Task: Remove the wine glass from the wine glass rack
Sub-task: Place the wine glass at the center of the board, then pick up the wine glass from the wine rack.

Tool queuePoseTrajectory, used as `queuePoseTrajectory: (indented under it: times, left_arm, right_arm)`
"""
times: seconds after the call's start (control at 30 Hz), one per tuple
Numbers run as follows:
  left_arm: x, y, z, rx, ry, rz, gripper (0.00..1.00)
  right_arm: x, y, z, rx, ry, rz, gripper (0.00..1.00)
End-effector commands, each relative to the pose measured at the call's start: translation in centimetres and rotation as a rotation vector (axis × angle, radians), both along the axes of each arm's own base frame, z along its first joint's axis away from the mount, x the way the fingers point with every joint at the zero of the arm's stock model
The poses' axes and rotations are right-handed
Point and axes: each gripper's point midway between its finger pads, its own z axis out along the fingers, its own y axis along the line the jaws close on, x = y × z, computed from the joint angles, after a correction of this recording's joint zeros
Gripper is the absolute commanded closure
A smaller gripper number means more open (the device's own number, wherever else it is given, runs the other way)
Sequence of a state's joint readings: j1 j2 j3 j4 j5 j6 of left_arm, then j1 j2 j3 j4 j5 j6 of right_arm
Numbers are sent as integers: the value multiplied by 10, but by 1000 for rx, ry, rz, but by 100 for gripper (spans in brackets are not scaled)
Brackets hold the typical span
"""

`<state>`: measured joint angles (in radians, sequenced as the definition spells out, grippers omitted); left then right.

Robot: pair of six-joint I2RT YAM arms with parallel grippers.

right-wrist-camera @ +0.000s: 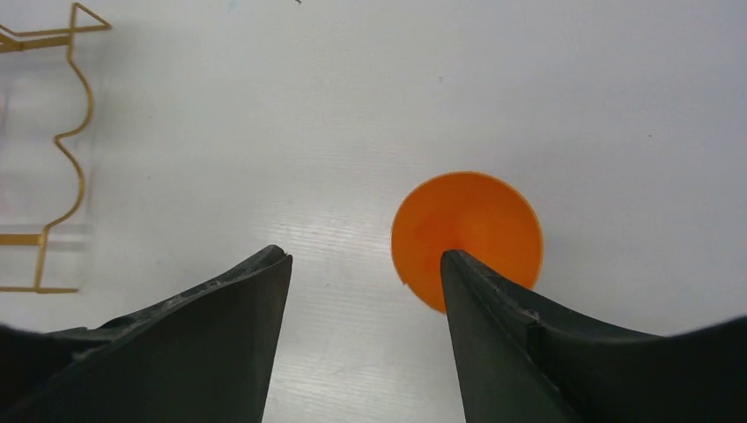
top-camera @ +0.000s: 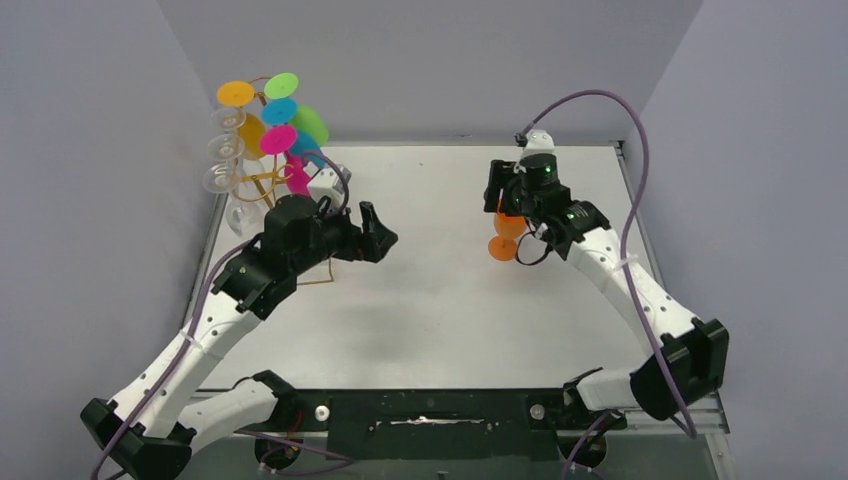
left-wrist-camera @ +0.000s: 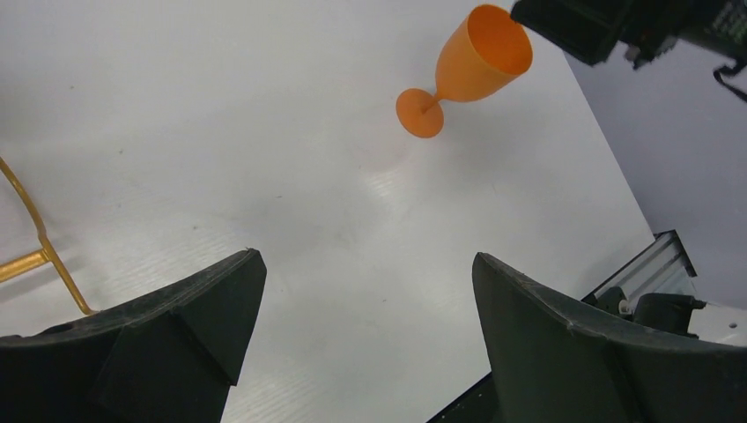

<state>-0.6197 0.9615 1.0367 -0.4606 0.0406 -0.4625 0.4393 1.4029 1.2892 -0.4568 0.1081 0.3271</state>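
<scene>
An orange wine glass (top-camera: 506, 236) stands upright on the white table, right of centre. My right gripper (top-camera: 503, 205) hovers just above its rim, open, with the glass showing between its fingers (right-wrist-camera: 366, 254). In the right wrist view the glass (right-wrist-camera: 467, 231) is a round orange shape partly hidden behind the right finger. The left wrist view shows the same glass (left-wrist-camera: 467, 70) standing free on its foot. The gold wine glass rack (top-camera: 256, 182) stands at the far left with several coloured and clear glasses hanging on it. My left gripper (top-camera: 378, 232) is open and empty beside the rack.
The rack's wire base (left-wrist-camera: 35, 238) lies left of the left fingers (left-wrist-camera: 367, 257); its curled wire (right-wrist-camera: 75, 115) shows at the left of the right wrist view. Grey walls close in the table (top-camera: 430, 320) on three sides. A purple cable (top-camera: 630, 190) arcs over the right arm.
</scene>
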Motion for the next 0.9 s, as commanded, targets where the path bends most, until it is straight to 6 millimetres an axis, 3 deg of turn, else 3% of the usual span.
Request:
queuePoseTrajectory:
  times: [0.0,0.27,0.4,0.57,0.7,0.87]
  left_arm:
    - [28,2,55,-39,-65,-16,11]
    - [83,55,120,-203,-107,48,11]
    - [97,79,139,-218,-140,125,13]
    - [104,91,167,-222,-210,173,17]
    - [114,117,179,-168,-251,299,18]
    - [128,167,163,-14,-207,507,19]
  right_arm:
    - [-22,11,44,242,-142,-3,34]
    - [-66,9,65,507,-260,7,13]
    - [-78,5,68,550,-270,-3,12]
    - [-82,8,64,579,-245,2,12]
    - [-80,13,60,592,-213,2,12]
    - [-79,18,58,613,-180,4,12]
